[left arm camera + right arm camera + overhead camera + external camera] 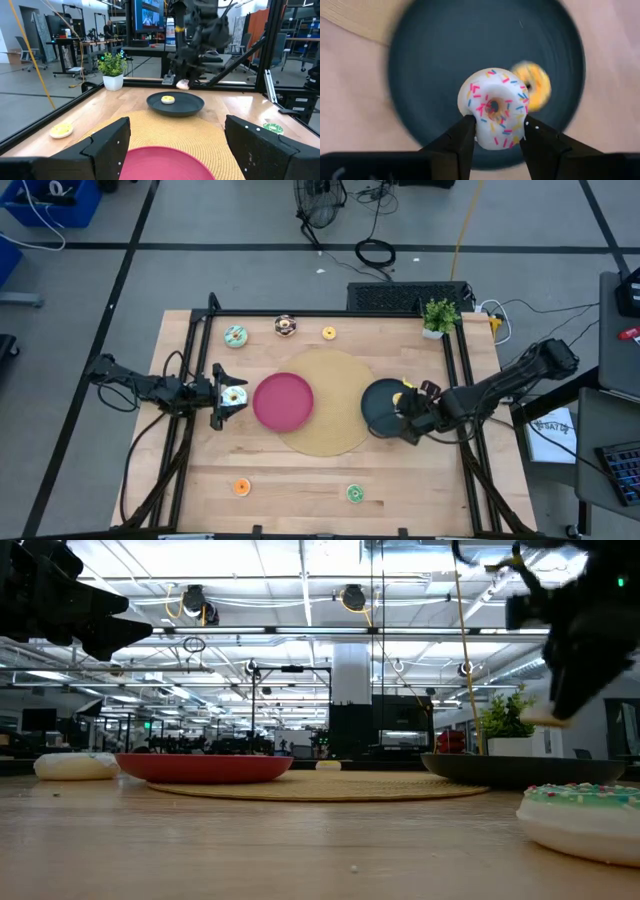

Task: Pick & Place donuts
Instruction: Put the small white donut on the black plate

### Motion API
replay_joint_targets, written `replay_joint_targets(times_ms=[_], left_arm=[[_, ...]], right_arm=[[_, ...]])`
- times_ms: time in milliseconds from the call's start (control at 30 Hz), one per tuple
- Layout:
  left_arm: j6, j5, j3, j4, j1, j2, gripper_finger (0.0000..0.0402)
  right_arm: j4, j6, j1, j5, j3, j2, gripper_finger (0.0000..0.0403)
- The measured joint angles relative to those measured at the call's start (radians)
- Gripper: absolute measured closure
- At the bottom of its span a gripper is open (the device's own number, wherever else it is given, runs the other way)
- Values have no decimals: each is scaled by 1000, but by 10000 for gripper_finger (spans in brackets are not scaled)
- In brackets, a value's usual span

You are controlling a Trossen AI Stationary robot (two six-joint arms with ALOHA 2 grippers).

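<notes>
Early in the job, by the look of it. Only one yellow donut (532, 86) lies in the black plate (378, 406); the pink plate (283, 401) shows nothing in it from above. Both plates overlap the edges of the round woven mat (330, 430).

Still loose on the table (300, 480):
- teal donut (235, 336), brown donut (286, 326) and small yellow donut (329, 333) along the far edge
- orange donut (242, 487) and green donut (355, 494) along the near edge
- pale donut below the left gripper

So six are left to collect, plus whatever the arms carry.

Right gripper (496, 131): hanging over the black plate, fingers pinched on a white sprinkled donut (494, 107), gripping its lower rim from both sides. The donut is clear of the plate, just beside and above the yellow one. My guess is the drop into the black plate comes next.

Left gripper (228, 397): sits just left of the pink plate, pointing at it. In the overhead shot a pale donut (234, 395) seems to sit between its fingers. In its own wrist shot the fingers stand wide apart with no donut visible, so it is not gripping that donut, only hovering above it.
</notes>
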Motion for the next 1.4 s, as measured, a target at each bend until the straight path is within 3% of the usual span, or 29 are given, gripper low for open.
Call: replay_joint_targets(times_ms=[467, 1067, 1400], left_arm=[[0, 0, 0, 0, 0, 0, 82], [0, 0, 0, 0, 0, 0, 82], [0, 0, 0, 0, 0, 0, 82]], right_arm=[[159, 64, -50, -34, -215, -93, 274], [201, 31, -50, -133, -224, -119, 273], [225, 16, -50, -106, -224, -118, 200]])
